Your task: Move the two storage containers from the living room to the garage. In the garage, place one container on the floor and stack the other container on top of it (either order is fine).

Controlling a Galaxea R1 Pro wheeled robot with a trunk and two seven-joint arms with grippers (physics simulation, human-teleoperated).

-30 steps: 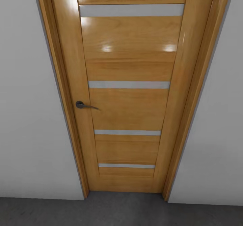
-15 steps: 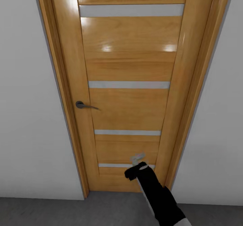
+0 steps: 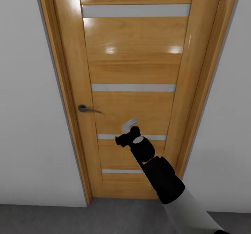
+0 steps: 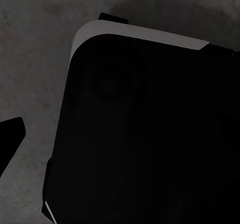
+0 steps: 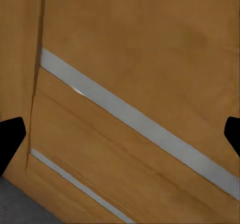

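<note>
Honey-coloured wood takes up your head view: the light wooden door (image 3: 134,87) with its four frosted strips (image 3: 133,87) stands shut in front of you, set between plain white-grey walls (image 3: 31,122), with a band of dark grey speckled floor (image 3: 52,220) at its foot. Neither storage container can be seen from here, so judge this as a door-opening step on the way, not a carrying step.

Your right end effector (image 3: 128,125) is raised in front of the lower half of the door, near the third strip, and sits lower than the dark lever handle (image 3: 87,109) and off toward the hinge side of it. In the right wrist view its two dark fingertips (image 5: 10,139) stand wide apart at the edges of the picture, so it is released and holds nothing. The left wrist view looks down past a dark part of the robot's body (image 4: 145,134) at the floor, and one fingertip shows at the edge; whether that end effector is released or clenched you cannot tell.

To do this well, carry the right end effector up and across to the free tip of the lever, not its round base. Keep the fingers spread until they straddle the lever, then press down before you pull or push. Watch your wrist against the door face.
</note>
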